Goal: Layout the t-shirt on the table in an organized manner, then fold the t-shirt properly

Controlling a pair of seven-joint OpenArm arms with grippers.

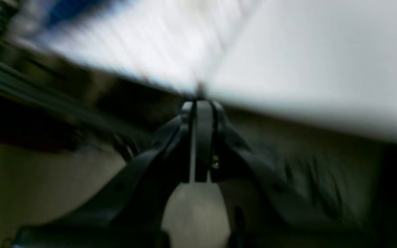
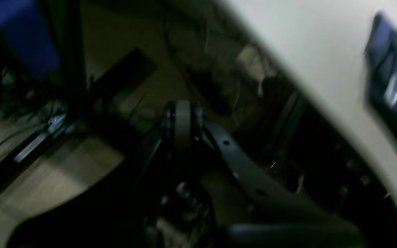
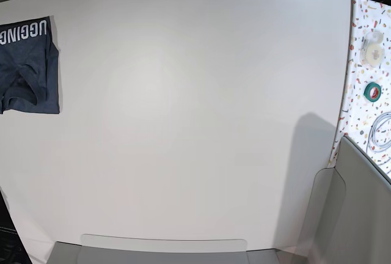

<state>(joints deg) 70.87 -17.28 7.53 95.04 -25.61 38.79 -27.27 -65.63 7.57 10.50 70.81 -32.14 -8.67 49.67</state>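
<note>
The dark navy t-shirt [image 3: 27, 65] lies folded into a small packet at the far left edge of the white table [image 3: 195, 123], with white letters along its top. Neither arm appears in the base view. In the blurred right wrist view my right gripper [image 2: 183, 110] is shut and empty, off the table's edge [image 2: 308, 44] above the floor, with the t-shirt [image 2: 396, 79] at the far right. The smeared left wrist view has my left gripper [image 1: 200, 103] shut with nothing in it, just beside the table's edge [image 1: 322, 62].
A confetti-speckled strip [image 3: 360, 7] runs along the table's right side and carries a green tape roll [image 3: 372, 91], a white roll [image 3: 371, 47] and a cable coil [image 3: 382, 131]. Grey panels sit at the bottom [image 3: 165, 252] and lower right [image 3: 360, 209].
</note>
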